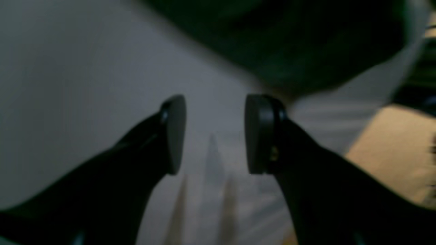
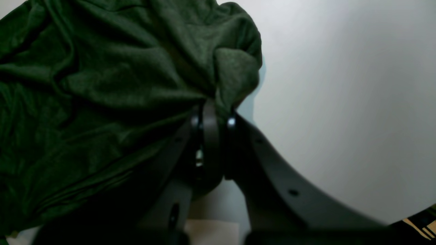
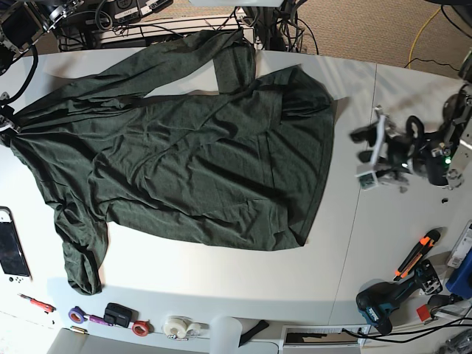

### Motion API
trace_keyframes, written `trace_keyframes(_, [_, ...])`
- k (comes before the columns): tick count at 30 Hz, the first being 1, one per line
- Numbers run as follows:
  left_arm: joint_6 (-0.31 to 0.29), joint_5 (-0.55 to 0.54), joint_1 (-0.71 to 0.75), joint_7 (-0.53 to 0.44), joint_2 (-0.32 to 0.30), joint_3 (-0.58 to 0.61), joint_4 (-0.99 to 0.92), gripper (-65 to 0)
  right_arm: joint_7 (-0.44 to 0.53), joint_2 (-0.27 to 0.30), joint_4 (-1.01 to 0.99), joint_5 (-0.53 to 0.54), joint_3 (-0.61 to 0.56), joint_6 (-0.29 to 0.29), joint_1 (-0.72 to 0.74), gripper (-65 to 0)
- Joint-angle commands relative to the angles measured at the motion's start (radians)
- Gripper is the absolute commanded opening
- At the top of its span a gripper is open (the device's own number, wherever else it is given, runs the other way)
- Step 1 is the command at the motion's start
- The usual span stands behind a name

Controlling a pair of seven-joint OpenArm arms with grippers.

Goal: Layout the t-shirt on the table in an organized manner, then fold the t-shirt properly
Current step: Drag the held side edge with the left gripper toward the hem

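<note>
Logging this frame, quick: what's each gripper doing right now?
Left gripper: open, holding nothing, over the table.
Right gripper: closed on the t-shirt.

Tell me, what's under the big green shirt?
The white table shows all around the t-shirt, so it lies on that. Anything beneath the fabric itself is covered and cannot be seen.

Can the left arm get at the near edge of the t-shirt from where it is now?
Probably yes. The left end effector is open and empty, hovering over bare table beside the t-shirt, with nothing visible between them. The right end effector is clamped on the shirt's far side, out of the way.
</note>
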Motion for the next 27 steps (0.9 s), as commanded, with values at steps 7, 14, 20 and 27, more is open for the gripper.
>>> trace_keyframes(7, [0.043,-0.098,0.062,0.092,0.194,-0.009,0.011,-37.9,0.011,0.031,0.013,0.013,0.007,0.000,0.011,-65.0])
trace_keyframes(14, [0.107,-0.091,0.092,0.170,0.261,-0.009,0.011,-33.4,0.011,0.030,0.013,0.013,0.007,0.000,0.011,-65.0])
trace_keyframes(20, [0.121,-0.086,0.100,0.165,0.273,-0.009,0.011,-33.4,0.011,0.030,0.013,0.013,0.007,0.000,0.011,-65.0])
trace_keyframes(27, [0.121,-0.072,0.099,0.153,0.354,-0.009,0.011,-33.4,0.010,0.030,0.013,0.013,0.007,0.000,0.011,-65.0])
